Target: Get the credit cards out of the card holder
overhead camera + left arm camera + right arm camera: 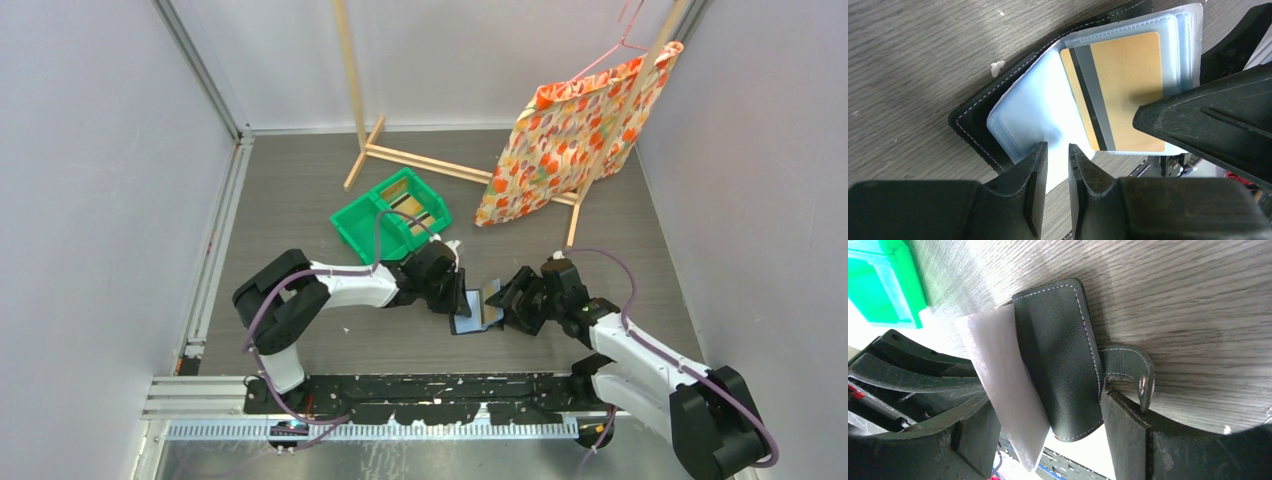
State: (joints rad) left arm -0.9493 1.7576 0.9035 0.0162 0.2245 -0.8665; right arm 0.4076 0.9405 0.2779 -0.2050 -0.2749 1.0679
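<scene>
The card holder [466,322] lies open on the table between both arms; its dark stitched cover [977,125] holds clear plastic sleeves. One golden credit card with a dark stripe sits inside a sleeve. My left gripper [1058,147] is at the holder's left edge, jaws a narrow gap apart, with a pale sleeve edge showing in the gap. My right gripper [1045,412] stands open, straddling the raised cover [1058,355] and a pale sleeve leaf [998,370]. Its right finger meets the snap strap [1128,365].
A green two-compartment bin [390,215] stands just behind the left gripper [458,293]. A wooden rack [400,155] with an orange flowered cloth [570,140] on a hanger is at the back right. Walls close in both sides.
</scene>
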